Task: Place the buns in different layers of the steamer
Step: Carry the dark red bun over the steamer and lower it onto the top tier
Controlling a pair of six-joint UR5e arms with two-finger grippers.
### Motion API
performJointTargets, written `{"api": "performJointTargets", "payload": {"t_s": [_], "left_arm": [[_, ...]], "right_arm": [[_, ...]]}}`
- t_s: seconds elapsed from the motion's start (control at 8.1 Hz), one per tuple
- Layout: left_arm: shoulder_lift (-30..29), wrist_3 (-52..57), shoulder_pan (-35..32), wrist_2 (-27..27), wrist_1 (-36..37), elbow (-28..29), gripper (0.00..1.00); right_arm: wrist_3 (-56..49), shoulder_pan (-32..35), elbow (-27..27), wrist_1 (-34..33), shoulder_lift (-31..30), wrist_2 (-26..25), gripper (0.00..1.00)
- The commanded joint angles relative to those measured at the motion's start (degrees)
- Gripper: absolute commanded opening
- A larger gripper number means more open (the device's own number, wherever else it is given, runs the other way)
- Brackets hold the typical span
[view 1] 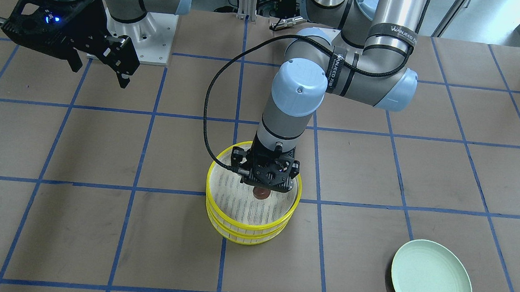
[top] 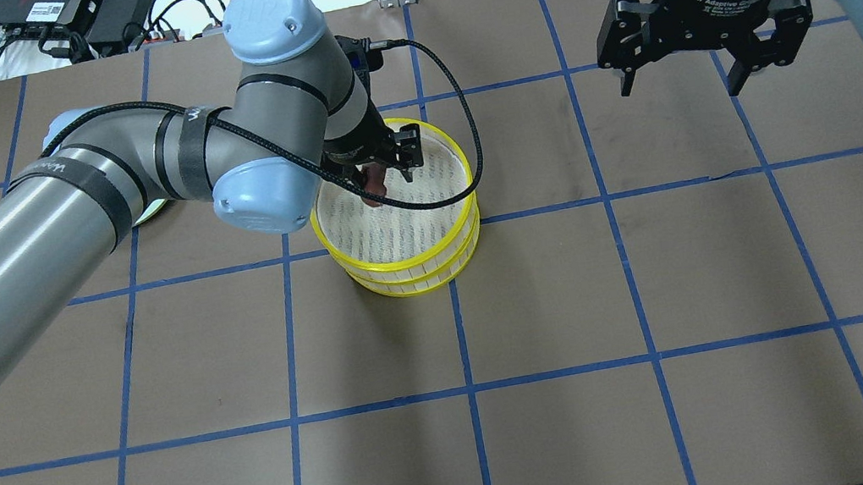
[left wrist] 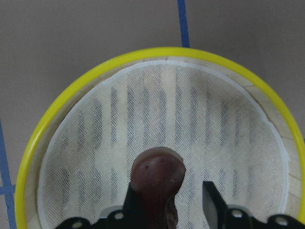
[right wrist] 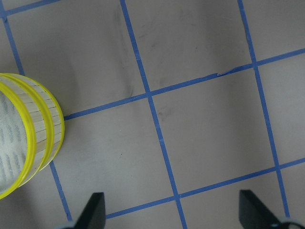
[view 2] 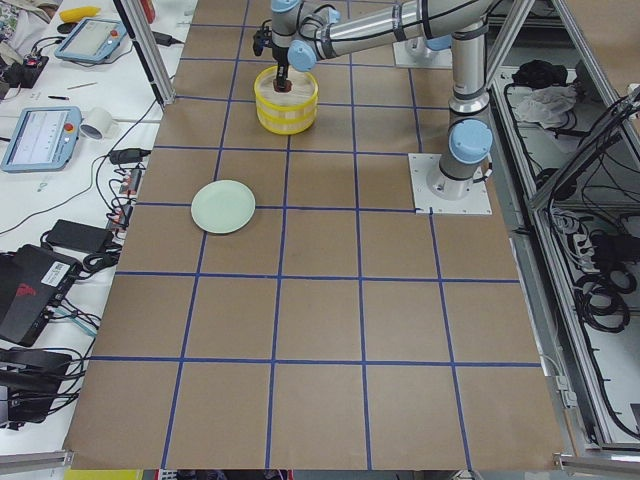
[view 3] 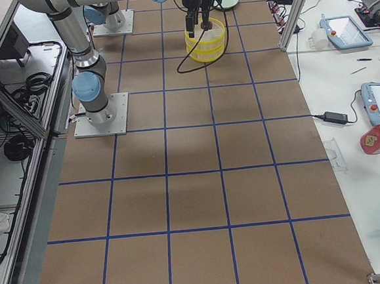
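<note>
The steamer (view 1: 252, 219) stands mid-table as two stacked yellow-rimmed layers, its top layer (top: 396, 231) showing the white slotted liner. My left gripper (left wrist: 174, 202) reaches down into that top layer. A dark reddish-brown bun (left wrist: 158, 174) sits between its fingers. The bun touches one finger, and a gap shows to the other finger (left wrist: 213, 198), so the gripper is open. The same bun (view 1: 262, 192) peeks out under the gripper (view 1: 264, 186) in the front view. My right gripper (top: 701, 69) hangs open and empty above the table, well to the steamer's side. The lower layer's inside is hidden.
A pale green plate (view 1: 430, 282) lies on the table on my left side, apart from the steamer. The left arm's black cable (top: 453, 102) loops over the steamer's rim. Brown paper with blue tape lines (right wrist: 157, 129) covers the table.
</note>
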Motion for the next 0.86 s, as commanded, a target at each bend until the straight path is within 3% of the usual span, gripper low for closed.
{"api": "performJointTargets", "payload": {"t_s": [0.0, 0.37, 0.49, 0.74], "left_arm": [[0.26, -0.45, -0.09, 0.04, -0.15, 0.14, 1.0], [1.57, -2.02, -0.35, 0.13, -0.68, 0.49, 1.0], [2.28, -2.12, -0.44, 0.22, -2.16, 0.76, 1.0], [6.48, -2.12, -0.09, 0.31, -9.6, 1.89, 1.0]], "right_arm": [[0.05, 0.0, 0.06, -0.26, 0.16, 0.09, 1.0], [0.48, 0.0, -0.03, -0.61, 0.33, 0.35, 1.0], [0.75, 0.0, -0.03, -1.83, 0.86, 2.7, 1.0], [0.84, 0.0, -0.73, -3.77, 3.05, 3.08, 1.0]]}}
